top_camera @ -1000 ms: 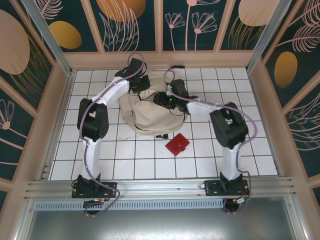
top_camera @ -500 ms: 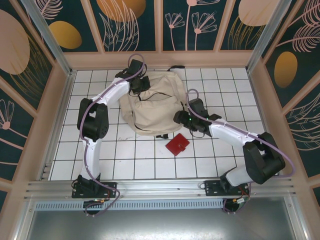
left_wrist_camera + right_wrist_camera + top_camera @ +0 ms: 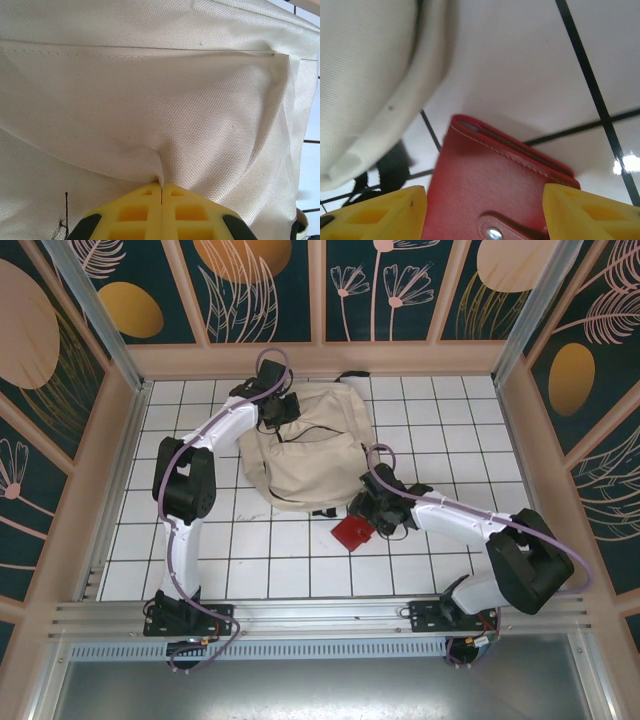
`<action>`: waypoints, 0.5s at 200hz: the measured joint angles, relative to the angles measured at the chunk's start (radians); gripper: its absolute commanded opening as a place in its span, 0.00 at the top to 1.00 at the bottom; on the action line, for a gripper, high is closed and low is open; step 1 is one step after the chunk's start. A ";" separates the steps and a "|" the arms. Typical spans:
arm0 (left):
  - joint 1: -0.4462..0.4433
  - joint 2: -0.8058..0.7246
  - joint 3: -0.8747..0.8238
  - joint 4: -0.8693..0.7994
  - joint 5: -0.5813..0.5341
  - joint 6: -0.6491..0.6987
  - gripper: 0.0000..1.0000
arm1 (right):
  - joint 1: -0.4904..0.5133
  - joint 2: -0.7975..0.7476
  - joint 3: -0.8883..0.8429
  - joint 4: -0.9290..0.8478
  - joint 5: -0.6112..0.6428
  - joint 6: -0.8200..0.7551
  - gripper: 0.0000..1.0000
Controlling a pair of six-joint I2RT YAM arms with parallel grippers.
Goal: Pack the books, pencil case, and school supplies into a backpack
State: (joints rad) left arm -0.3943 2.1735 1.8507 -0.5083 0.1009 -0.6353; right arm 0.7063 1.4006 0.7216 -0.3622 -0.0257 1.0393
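- Left end effector (image 3: 161, 192) was pinched tight on a fold of the cream backpack (image 3: 305, 455), at the backpack's far-left corner.
- Red wallet-like case (image 3: 352, 532) lay flat on the white-tiled counter (image 3: 250, 560), just off the backpack's near edge.
- Right end effector (image 3: 485, 212) stood wide, its jaws flanking the case.

the large cream-beige fabric backpack (image 3: 305, 455) blocks the far middle of the white tiled table (image 3: 230, 560). the small flat red square case (image 3: 346, 535) lies just beside its near edge, only a narrow tile gap between. wide tiles left, right and in front give passage, bounded by wooden side walls (image 3: 105, 480).
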 measured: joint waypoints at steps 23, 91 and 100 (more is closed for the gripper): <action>0.000 0.000 0.000 0.002 0.001 0.003 1.00 | 0.009 -0.008 -0.020 -0.026 0.003 0.042 0.43; 0.000 0.000 -0.001 0.003 0.000 0.006 1.00 | 0.005 0.028 -0.048 -0.006 -0.005 0.056 0.65; 0.000 0.000 -0.001 0.003 0.000 0.006 1.00 | 0.000 0.036 -0.048 0.008 -0.010 0.060 0.67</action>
State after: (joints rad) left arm -0.3943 2.1735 1.8500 -0.5049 0.1013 -0.6292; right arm 0.7059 1.4364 0.6735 -0.3538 -0.0353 1.0988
